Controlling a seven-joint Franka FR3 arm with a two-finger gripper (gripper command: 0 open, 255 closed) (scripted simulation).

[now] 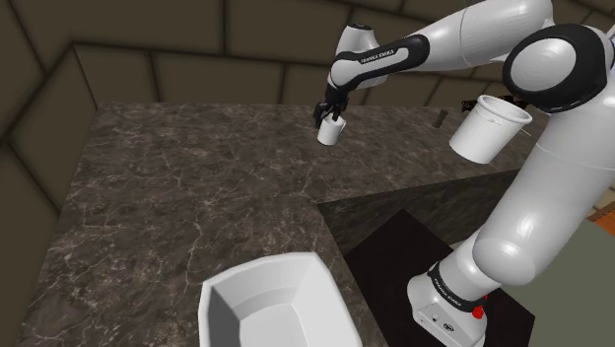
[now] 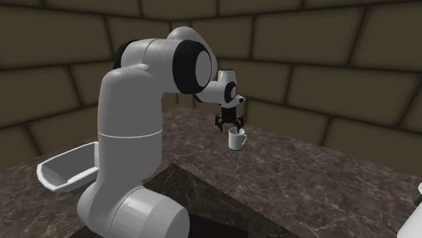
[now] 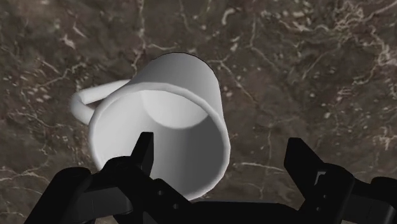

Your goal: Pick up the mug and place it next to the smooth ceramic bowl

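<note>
A white mug (image 1: 332, 131) (image 2: 237, 140) (image 3: 167, 121) with a loop handle stands upright on the dark marbled counter (image 1: 197, 197). My black gripper (image 1: 328, 111) (image 2: 230, 124) (image 3: 221, 141) hangs just above its rim and is open. One finger (image 3: 145, 156) is over the mug's mouth and the other (image 3: 305, 162) is outside its wall on the side away from the handle; neither touches it. The white angular bowl (image 1: 271, 301) (image 2: 66, 170) sits at the counter's near edge in the shoulder view, well apart from the mug.
A white cup-shaped container (image 1: 488, 126) shows beside the arm's upper link, and a white object (image 2: 414, 226) sits at the second exterior view's lower right corner. A small dark item (image 1: 441, 116) lies at the counter's far side. Panelled walls close off the counter's back.
</note>
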